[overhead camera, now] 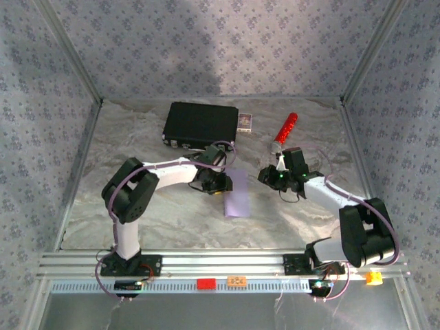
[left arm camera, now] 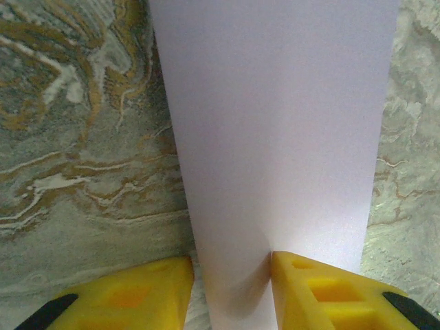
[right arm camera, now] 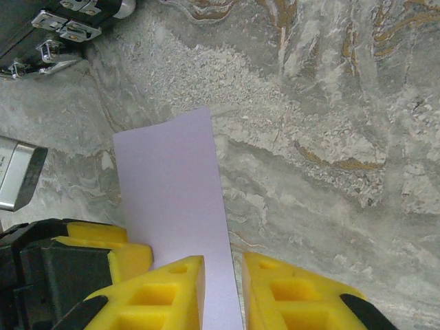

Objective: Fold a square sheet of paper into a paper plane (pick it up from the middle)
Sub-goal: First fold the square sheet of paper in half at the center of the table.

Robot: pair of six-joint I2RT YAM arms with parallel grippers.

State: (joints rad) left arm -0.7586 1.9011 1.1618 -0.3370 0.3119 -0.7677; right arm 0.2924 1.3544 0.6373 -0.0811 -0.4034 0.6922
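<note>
- Square sheet of paper (overhead camera: 237,194) lies on the marbled table (overhead camera: 165,220) between the two arms. It looks like a narrow lilac strip, and its near end is cut off in both wrist views.
- Left gripper (left arm camera: 230,265) is partly open over it, grasping nothing; one finger (left arm camera: 323,289) covers the sheet's edge.
- Right gripper (right arm camera: 223,271) leaves a narrow gap with paper showing in it; whether it pinches, I cannot tell.

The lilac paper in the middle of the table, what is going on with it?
Two robot arms are working on the lilac paper, which lies on the table as a narrow strip, not yet a plane. The left pincer sits over one long edge; the right pincer sits at the other. Whether either grips it is unclear.
</note>
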